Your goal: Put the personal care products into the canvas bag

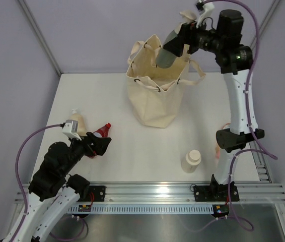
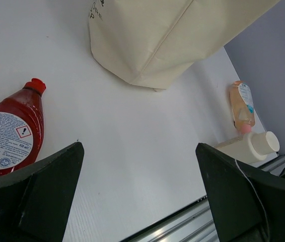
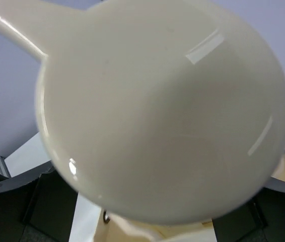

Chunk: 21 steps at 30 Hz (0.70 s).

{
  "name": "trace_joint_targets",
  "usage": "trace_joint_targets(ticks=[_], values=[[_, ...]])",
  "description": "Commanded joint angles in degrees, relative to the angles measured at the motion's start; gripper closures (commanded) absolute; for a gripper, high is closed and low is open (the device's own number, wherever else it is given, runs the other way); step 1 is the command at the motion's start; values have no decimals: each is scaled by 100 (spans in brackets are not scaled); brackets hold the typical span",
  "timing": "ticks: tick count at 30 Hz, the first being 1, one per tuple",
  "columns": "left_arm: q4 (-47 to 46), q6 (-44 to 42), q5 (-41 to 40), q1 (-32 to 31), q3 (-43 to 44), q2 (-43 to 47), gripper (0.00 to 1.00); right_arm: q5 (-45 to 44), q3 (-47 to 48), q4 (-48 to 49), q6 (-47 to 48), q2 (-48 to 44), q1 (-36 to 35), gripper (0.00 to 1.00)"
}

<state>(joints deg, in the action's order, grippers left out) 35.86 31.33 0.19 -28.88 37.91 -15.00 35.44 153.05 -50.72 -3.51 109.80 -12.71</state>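
The cream canvas bag stands open at the back of the table. My right gripper is spread wide around a grey-green bottle and holds it tilted just above the bag's mouth. In the right wrist view the bottle fills the frame, with the bag's rim below it. My left gripper is open and empty, well above the table beside a red flat bottle. In the left wrist view the red bottle lies left of the open gripper, and the bag is ahead.
A beige pump bottle stands at the left. A cream squat bottle stands near the front right and also shows in the left wrist view. A clear bottle with pink liquid lies by the right arm's base. A metal rail runs along the table's front edge.
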Motion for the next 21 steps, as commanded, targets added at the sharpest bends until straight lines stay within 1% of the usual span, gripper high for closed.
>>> trace_joint_targets(ticks=[1,3,4,7,8,10,11,12,13,14,15,16,17,18,21], values=[[-299,-153,-194,6,190,-169,1,-537,58,1407,-99,524,-223,100],[-290,-180,-282,6,164,-204,1,-844,-73,1276,156,779,-346,100],[-272,-197,-395,6,147,-231,1,-881,-222,1153,488,789,-372,100],[-255,-276,-633,6,102,-336,1,-1179,-959,846,1279,649,-504,100],[-237,-303,-686,6,111,-406,1,-1267,-1362,801,1439,587,-539,100],[-220,-373,-739,6,164,-677,1,-1557,-1506,432,1974,604,-645,100],[-211,-365,-765,6,190,-784,1,-1706,-1550,336,2038,639,-680,95],[-167,-356,-783,6,208,-880,1,-1803,-1481,-48,2134,813,-715,91],[-158,-338,-757,6,217,-986,1,-1760,-1384,-226,2353,919,-759,86],[-149,-347,-731,6,217,-1187,1,-1821,-1279,-332,2355,999,-777,77],[-53,-312,-748,6,208,-1285,1,-2013,-1217,-577,2442,1156,-829,48],[-9,-295,-757,6,199,-1381,1,-2006,-1034,-727,2521,1227,-847,35],[44,-268,-783,6,190,-1582,1,-2041,-954,-825,2522,1280,-856,25],[96,-242,-853,6,190,-1698,1,-2119,-874,-869,2496,1316,-847,1],[351,-434,-985,6,295,-2268,1,-2173,-391,-1010,2548,1185,-847,0]])
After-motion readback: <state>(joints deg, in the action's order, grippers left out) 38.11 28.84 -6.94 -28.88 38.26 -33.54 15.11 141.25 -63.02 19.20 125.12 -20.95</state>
